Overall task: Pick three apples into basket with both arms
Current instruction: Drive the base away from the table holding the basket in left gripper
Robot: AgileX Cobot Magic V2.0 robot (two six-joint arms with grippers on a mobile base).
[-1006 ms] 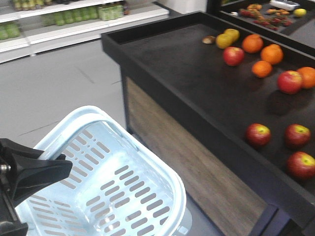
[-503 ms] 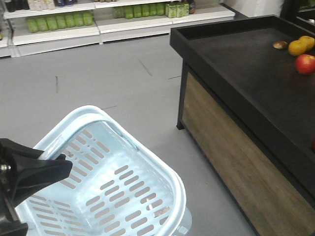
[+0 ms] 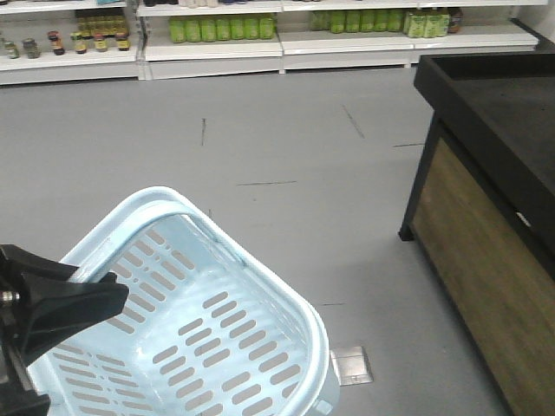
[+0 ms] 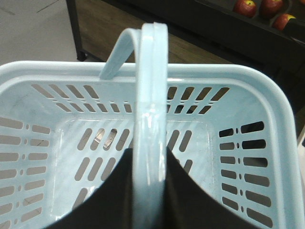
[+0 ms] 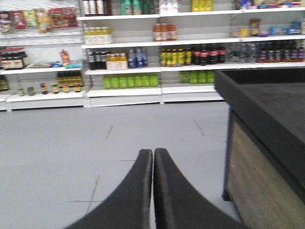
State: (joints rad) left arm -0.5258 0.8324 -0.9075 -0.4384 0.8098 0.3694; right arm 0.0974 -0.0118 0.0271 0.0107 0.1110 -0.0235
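Beyond basket (image 4: pixel 228 72), apples (image 4: pixel 245 7) — left wrist view only

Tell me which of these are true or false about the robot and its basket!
1. No fruit shows in the basket. True.
2. The right gripper is holding an apple. False: its fingers are shut together with nothing between them.
3. The left gripper is clamped on the basket's handle. True.
4. The apples are lying on the floor. False: in the left wrist view they sit up on the black stand.
5. Shelves full of bottles stand along the far wall. True.
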